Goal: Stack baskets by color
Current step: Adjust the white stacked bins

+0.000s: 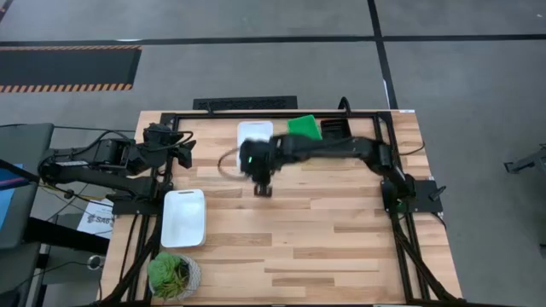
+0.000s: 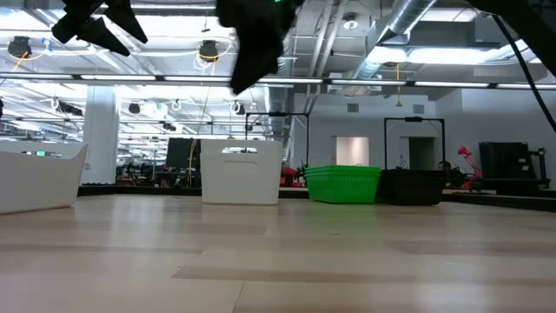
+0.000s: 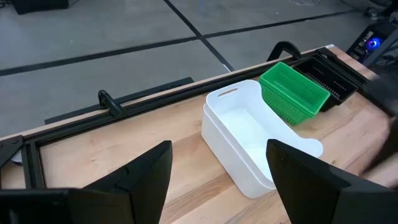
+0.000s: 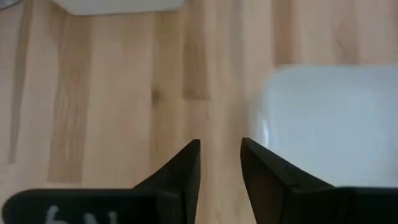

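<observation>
A white basket (image 1: 252, 133) stands at the table's far edge; in the left wrist view it (image 3: 245, 134) shows a doubled rim, as of one basket nested in another. Right of it are a green basket (image 1: 304, 127) and a black basket (image 1: 334, 129). Another white basket (image 1: 183, 217) sits toward the near left. My right gripper (image 1: 263, 189) hangs above bare wood just near of the far white basket, open, with nothing between its fingers (image 4: 186, 165). My left gripper (image 3: 217, 180) waits open, raised at the table's left.
A potted green plant (image 1: 173, 275) stands at the near left corner. A black frame rail (image 1: 256, 115) runs along the table's far edge and down both sides. Bare wood (image 1: 324, 239) fills the middle and the near right.
</observation>
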